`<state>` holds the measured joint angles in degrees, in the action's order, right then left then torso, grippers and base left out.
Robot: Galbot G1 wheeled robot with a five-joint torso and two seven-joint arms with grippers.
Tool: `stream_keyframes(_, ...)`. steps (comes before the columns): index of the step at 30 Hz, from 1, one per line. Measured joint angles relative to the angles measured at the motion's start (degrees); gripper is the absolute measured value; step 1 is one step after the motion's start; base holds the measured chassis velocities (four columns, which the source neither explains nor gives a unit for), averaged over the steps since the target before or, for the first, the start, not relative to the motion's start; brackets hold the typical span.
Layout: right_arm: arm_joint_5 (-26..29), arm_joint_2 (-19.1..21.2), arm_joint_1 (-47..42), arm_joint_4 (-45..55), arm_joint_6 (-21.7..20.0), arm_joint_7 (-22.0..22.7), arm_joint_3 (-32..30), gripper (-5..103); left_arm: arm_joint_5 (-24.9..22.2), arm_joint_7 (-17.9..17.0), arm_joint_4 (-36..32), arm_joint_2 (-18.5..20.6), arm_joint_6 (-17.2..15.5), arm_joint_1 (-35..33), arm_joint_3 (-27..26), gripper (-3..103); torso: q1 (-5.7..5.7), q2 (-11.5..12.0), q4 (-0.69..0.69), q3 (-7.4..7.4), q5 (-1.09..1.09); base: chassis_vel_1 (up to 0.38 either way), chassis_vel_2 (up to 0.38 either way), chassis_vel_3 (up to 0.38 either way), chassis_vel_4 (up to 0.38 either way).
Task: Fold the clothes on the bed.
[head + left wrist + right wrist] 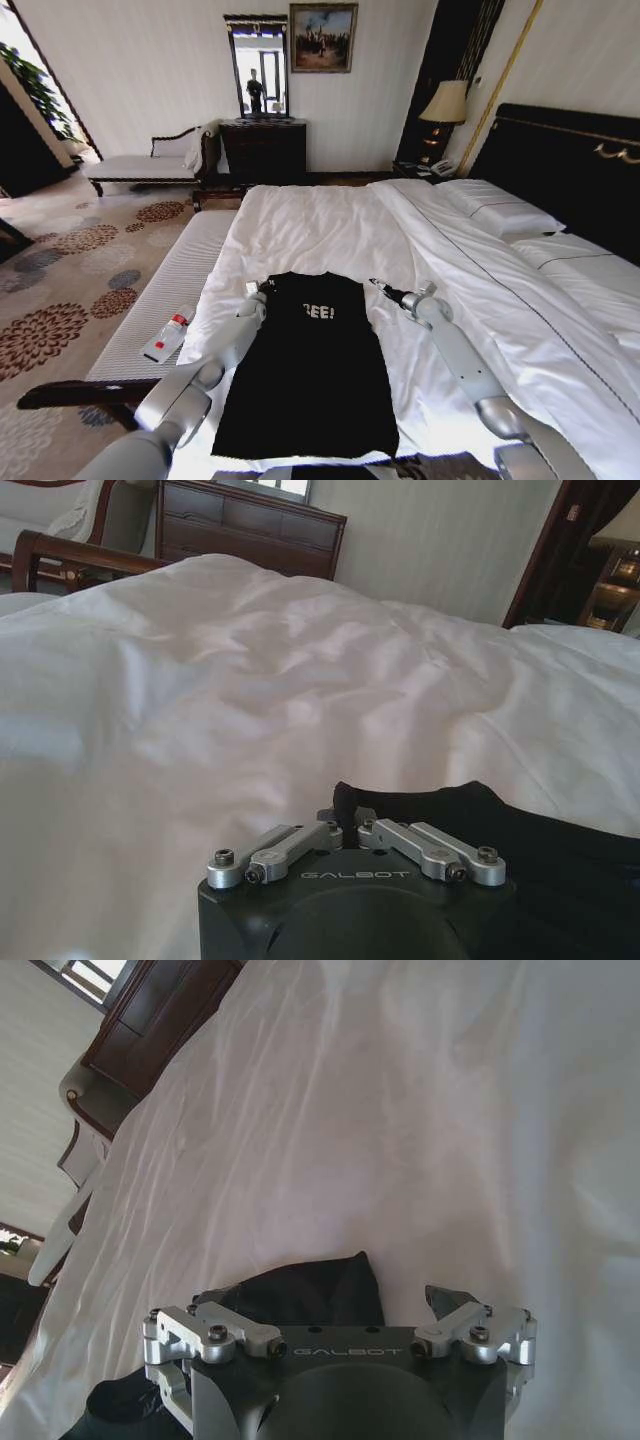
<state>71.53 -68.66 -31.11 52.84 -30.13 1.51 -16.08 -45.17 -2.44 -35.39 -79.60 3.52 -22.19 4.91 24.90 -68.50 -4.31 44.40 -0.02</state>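
Flat on the bed, the black T-shirt shows white letters reading "REE!", sleeves tucked under. Left tool, marked GALBOT, pinches the shirt's collar corner, fingers closed. Right tool, also GALBOT, hangs spread wide over the other corner, holding nothing. Beside the bed, a bottle lies on a bench.

Daylight enters from the upper left of the head view, where the opening is overexposed, and the lit table lamp in the upper right adds a weak warm glow. The white duvet shows soft shading in its creases and is a muted mid-tone across the centre of both wrist views, while the black T-shirt holds almost no fold detail. Wide-angle distortion bends the wall lines at the head view's edges; the gripper housings at the bottom of the wrist views are sharp, and the far furniture is slightly soft.
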Motion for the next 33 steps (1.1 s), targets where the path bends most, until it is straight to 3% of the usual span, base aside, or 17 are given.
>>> stream_keyframes(6,-6.13,-3.59,4.58,-11.38,1.46,-4.87,-1.69,100,-0.87,-0.03,0.0,0.13,-0.07,0.87,1.26,2,-0.02,0.0,-0.04,-0.02,0.0,0.0,0.0,0.0,0.0)
stream_keyframes(12,-8.92,-4.01,6.09,-15.91,2.43,-8.04,-2.95,103,-1.74,0.01,-0.16,0.4,-0.1,1.37,2.7,2,-0.01,0.0,-0.04,-0.02,0.0,0.0,0.0,0.0,0.0)
stream_keyframes(16,-11.49,-4.41,6.8,-18.04,2.96,-9.77,-3.19,85,-2.3,0.01,-0.41,0.6,-0.23,1.59,3.73,2,-0.03,-0.01,-0.05,-0.02,0.0,0.0,0.0,0.0,0.0)
stream_keyframes(21,-12.18,-4.75,7.06,-18.79,3.09,-10.12,-3.35,74,-2.48,-0.02,-0.46,0.6,-0.28,1.71,4.23,2,-0.02,-0.01,-0.05,-0.02,0.0,0.0,0.0,0.0,0.0)
stream_keyframes(24,-12.35,-5.08,7.08,-18.81,3.1,-10.23,-3.17,58,-2.97,0.05,-0.38,0.5,-0.31,1.96,5.04,2,-0.02,-0.01,-0.04,-0.01,0.02,0.0,0.0,0.0,0.0)
stream_keyframes(26,-12.38,-5.12,7.1,-18.81,3.1,-10.24,-3.13,58,-2.99,0.07,-0.32,0.47,-0.31,1.98,5.06,2,-0.02,-0.01,-0.04,-0.01,0.02,0.0,0.0,0.0,0.0)
stream_keyframes(29,-12.99,-5.76,7.46,-18.84,2.96,-10.41,-2.81,41,-3.09,0.28,0.5,-0.1,-0.31,2.18,4.98,2,-0.02,-0.01,-0.02,-0.01,0.03,0.0,0.0,0.0,0.0)
stream_keyframes(33,-13.34,-6.35,7.92,-19.16,2.86,-10.52,-2.88,31,-3.07,0.32,0.98,-0.68,-0.33,2.48,4.64,2,-0.02,0.0,0.0,-0.01,0.03,0.0,0.0,0.0,0.0)
